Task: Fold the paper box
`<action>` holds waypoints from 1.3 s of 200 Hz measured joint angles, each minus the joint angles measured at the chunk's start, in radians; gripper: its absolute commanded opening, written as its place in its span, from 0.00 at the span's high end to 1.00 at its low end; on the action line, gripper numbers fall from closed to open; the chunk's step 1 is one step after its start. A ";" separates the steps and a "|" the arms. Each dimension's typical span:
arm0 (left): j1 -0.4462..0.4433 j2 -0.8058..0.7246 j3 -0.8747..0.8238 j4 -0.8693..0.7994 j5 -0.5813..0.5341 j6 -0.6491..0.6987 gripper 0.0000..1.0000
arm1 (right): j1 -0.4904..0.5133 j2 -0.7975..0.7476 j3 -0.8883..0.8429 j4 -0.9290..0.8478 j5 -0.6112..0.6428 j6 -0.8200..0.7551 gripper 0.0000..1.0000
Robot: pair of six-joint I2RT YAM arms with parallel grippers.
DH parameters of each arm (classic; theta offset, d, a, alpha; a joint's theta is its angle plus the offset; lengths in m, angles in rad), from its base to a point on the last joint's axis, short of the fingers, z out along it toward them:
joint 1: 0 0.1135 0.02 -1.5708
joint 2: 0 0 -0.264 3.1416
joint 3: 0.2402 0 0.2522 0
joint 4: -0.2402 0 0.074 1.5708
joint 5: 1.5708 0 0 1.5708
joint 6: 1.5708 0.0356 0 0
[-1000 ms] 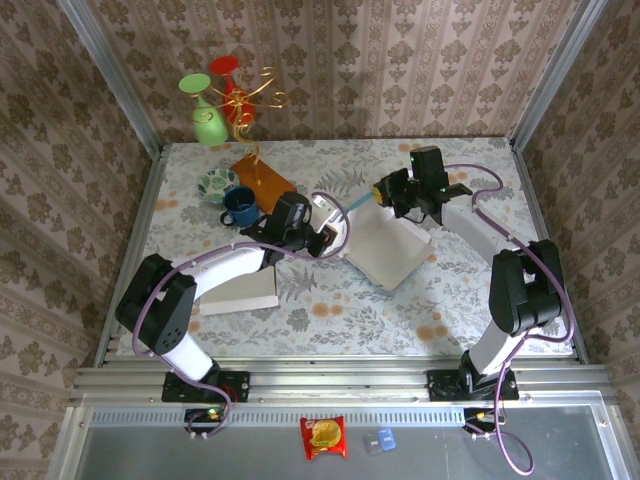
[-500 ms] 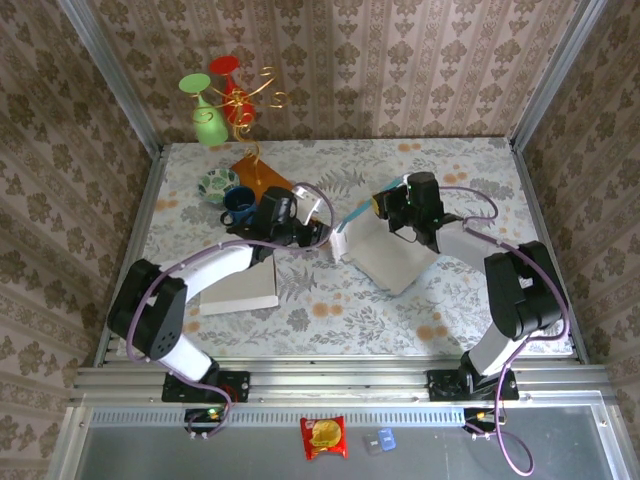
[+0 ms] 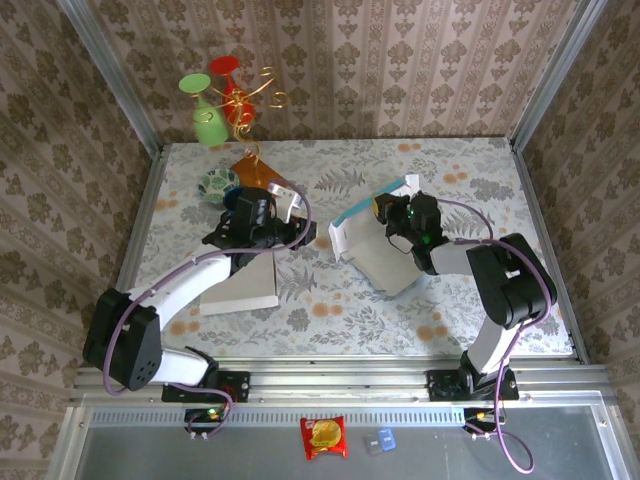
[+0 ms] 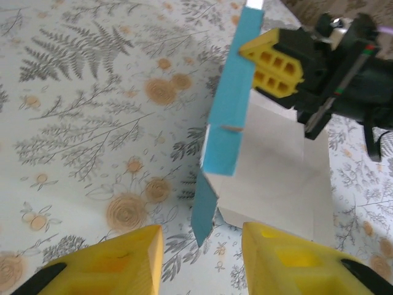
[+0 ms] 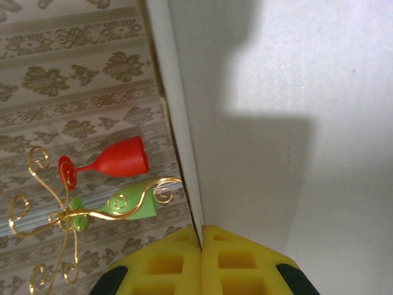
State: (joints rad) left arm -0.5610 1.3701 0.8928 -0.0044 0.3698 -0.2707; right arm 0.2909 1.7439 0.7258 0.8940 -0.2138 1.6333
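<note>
Right end effector (image 5: 201, 243) pinches paper box (image 4: 270, 166) flap (blue-faced); left end effector (image 4: 202, 246) partly open, seemingly empty.

Paper box (image 5: 288, 80) partly out of frame

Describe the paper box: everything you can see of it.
The paper box is a partly folded cardboard blank, white, with a light blue side flap raised steeply along the far edge. Its main white panel rests on the flowered table. The right pincer is shut on a thin white edge of it; the left pincer, open, hangs apart from it.
</note>
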 measured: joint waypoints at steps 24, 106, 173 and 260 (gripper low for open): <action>0.000 0.024 -0.010 0.004 -0.007 -0.002 0.68 | 0.000 0.000 -0.022 0.053 -0.005 -0.008 1.00; -0.047 0.221 -0.055 0.122 -0.008 0.084 0.70 | 0.000 0.009 -0.082 0.158 -0.029 -0.010 1.00; -0.077 0.310 -0.010 0.190 0.000 0.176 0.72 | 0.000 0.010 -0.082 0.158 -0.033 -0.010 1.00; -0.133 0.350 0.051 0.192 0.000 0.248 0.72 | 0.000 0.010 -0.082 0.158 -0.033 -0.010 1.00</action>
State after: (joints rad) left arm -0.6937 1.7199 0.9440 0.1875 0.3698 -0.0231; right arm 0.2909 1.7538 0.6437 1.0515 -0.2470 1.6234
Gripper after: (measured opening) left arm 0.277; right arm 0.061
